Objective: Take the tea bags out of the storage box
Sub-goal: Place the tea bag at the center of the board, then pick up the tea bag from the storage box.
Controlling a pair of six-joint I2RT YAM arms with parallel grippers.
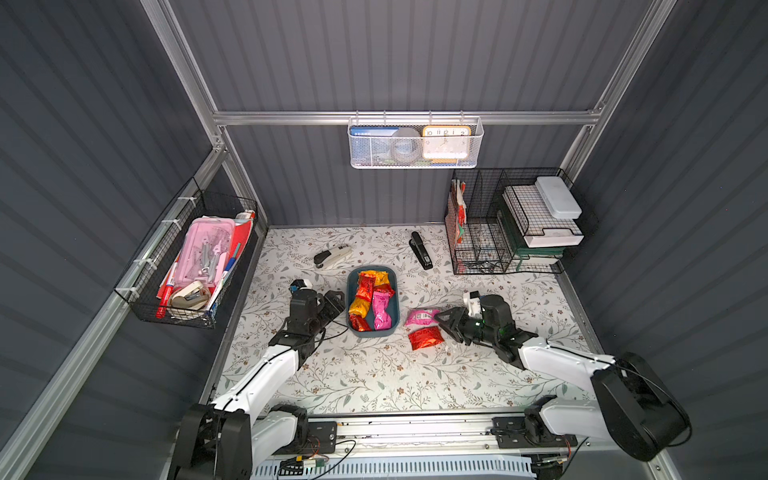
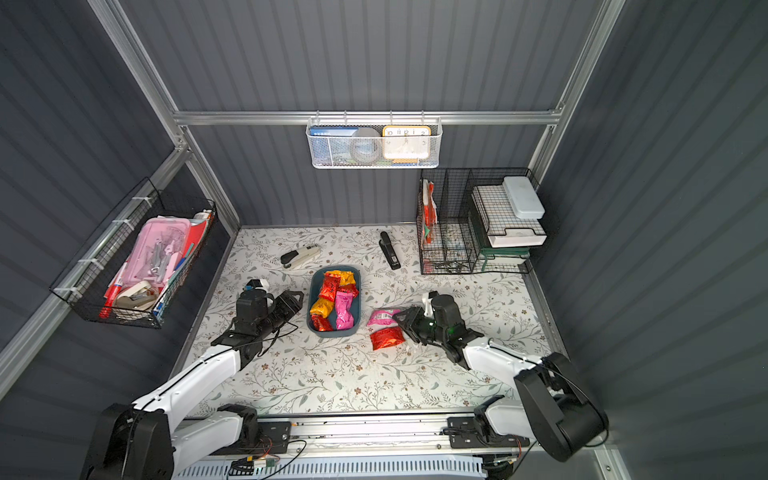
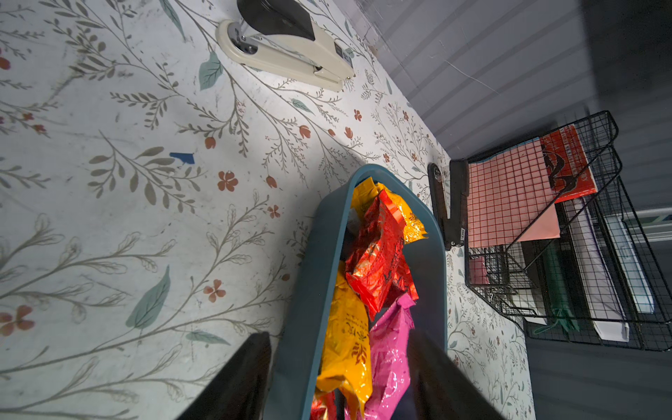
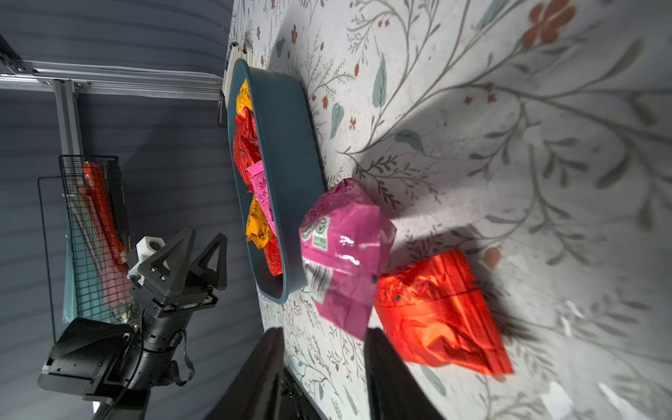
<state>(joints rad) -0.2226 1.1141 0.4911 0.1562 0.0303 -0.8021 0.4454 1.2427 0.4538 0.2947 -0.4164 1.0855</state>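
Just ahead of right pincer (image 1: 444, 324), pink tea bag (image 1: 422, 316) is lying on desk (image 1: 374, 374) beside red tea bag (image 1: 426, 337); jaws standing apart, gripping nothing. Left pincer (image 1: 336, 300), parted too, is hovering beside storage box (image 1: 394, 307), other tea bags (image 1: 368, 303) lying ahead inside. Risk: finger snagging foil, dragging box.

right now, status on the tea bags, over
Left gripper open beside storage box. Right gripper open, pink tea bag at its tips, red one beside. About six still boxed. Nothing blocking.
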